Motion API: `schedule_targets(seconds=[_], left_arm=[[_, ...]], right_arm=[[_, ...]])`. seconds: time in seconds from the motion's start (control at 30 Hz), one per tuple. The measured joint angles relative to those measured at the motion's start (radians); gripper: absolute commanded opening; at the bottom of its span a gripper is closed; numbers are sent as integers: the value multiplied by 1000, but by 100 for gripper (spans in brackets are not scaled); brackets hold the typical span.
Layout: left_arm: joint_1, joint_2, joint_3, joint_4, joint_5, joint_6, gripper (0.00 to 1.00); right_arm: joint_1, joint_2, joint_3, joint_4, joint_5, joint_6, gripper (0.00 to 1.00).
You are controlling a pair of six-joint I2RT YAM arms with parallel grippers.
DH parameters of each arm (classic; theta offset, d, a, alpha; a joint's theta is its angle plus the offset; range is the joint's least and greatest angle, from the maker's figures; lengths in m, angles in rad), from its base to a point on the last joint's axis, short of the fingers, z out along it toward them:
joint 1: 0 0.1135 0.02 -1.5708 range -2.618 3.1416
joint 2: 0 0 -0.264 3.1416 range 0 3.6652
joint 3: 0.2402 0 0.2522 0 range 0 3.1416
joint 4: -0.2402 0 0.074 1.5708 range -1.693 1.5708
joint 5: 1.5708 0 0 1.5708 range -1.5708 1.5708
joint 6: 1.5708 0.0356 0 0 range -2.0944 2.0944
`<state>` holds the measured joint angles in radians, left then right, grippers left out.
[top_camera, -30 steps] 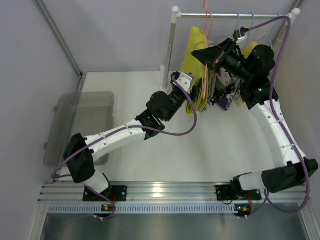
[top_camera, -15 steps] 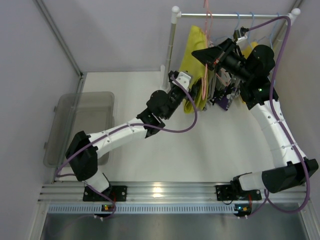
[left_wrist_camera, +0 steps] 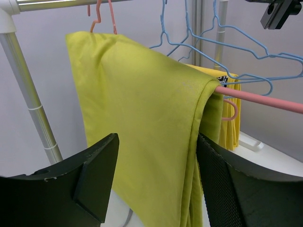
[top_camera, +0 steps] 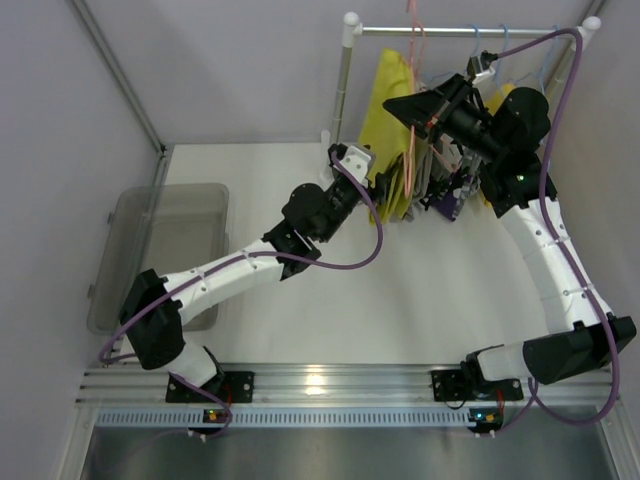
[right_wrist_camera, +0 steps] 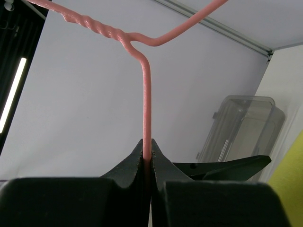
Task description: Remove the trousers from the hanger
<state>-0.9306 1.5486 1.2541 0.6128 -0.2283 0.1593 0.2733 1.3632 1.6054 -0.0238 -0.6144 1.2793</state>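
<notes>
The greenish-yellow trousers (top_camera: 386, 105) (left_wrist_camera: 142, 104) hang folded over the bar of the salmon-pink wire hanger (top_camera: 410, 160) (left_wrist_camera: 265, 99) on the rail. My left gripper (top_camera: 378, 172) (left_wrist_camera: 157, 142) is open, one finger on each side of the hanging cloth just below the fold. The cloth's edge lies close to the right finger (left_wrist_camera: 227, 179). My right gripper (top_camera: 412, 112) (right_wrist_camera: 147, 146) is shut on the hanger (right_wrist_camera: 147, 104), pinching a straight run of its wire below the twisted neck.
The rail (top_camera: 460, 30) rests on silver posts (top_camera: 343, 95) (left_wrist_camera: 28, 104). Light blue hangers (left_wrist_camera: 227, 42) hang beside the pink one, with a smaller golden-yellow garment (left_wrist_camera: 232, 113) behind. A clear plastic bin (top_camera: 165, 250) (right_wrist_camera: 241, 127) stands at the table's left.
My left arm has shifted slightly back from the trousers and its jaws have widened around the cloth. The right arm and the hanger have not moved.
</notes>
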Motion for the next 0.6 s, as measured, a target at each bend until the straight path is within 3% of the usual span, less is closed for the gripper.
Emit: schedule_targets(seconds=[0.6], left_arm=[[1,16,42,1,-16,17,71]], right_arm=[[2,6,0,0,-2,7,0]])
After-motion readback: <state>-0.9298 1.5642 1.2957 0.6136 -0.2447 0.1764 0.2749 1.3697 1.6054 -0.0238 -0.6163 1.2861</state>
